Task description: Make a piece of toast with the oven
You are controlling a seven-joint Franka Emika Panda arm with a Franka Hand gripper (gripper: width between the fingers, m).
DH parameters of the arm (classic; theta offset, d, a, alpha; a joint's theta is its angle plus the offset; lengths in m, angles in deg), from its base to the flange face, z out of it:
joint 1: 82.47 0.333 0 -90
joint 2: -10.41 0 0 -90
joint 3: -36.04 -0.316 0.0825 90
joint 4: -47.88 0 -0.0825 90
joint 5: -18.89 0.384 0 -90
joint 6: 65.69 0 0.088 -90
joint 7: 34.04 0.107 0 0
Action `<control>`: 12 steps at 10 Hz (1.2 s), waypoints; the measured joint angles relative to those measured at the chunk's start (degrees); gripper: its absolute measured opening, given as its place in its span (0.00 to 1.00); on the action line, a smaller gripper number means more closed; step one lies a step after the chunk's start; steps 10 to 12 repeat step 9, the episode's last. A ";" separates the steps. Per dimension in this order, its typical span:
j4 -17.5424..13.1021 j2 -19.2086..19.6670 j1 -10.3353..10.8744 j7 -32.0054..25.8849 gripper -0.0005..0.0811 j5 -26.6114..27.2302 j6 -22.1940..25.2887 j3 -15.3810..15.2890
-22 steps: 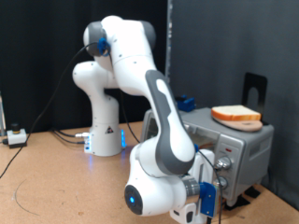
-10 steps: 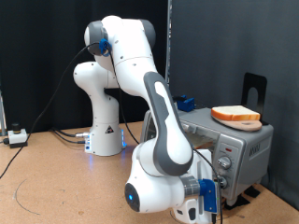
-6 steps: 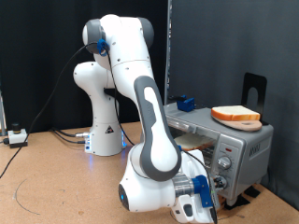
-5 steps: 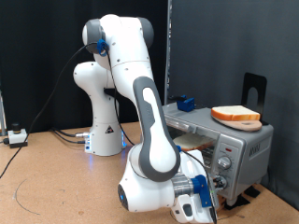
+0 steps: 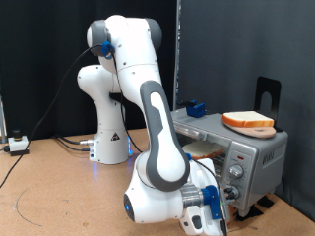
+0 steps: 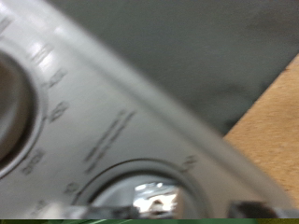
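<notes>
Barely shifted from half a second back, sits in about the same place as a second ago — gripper (image 5: 219,200) pressed up at the knob panel of the oven (image 5: 258,157). Fingers nearly shut; can't tell any grasp from here. Piece of toast (image 5: 248,121) resting on the oven's top, another inside. Suggests work on the controls, bread already loaded.

From the wrist view — blurred silver panel, printed dial markings, one round knob (image 6: 140,193) very close; fingers not discernible.
</notes>
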 joint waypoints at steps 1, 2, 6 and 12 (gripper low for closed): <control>-0.63 0.00 -0.02 1.11 0.39 -0.10 -0.66 0.30; -1.35 0.00 -0.14 2.81 0.39 -0.72 -0.63 0.75; -5.43 -0.32 -1.93 16.55 0.95 -8.44 4.14 4.38; -7.34 -2.19 -3.25 21.14 0.99 -13.58 7.37 7.16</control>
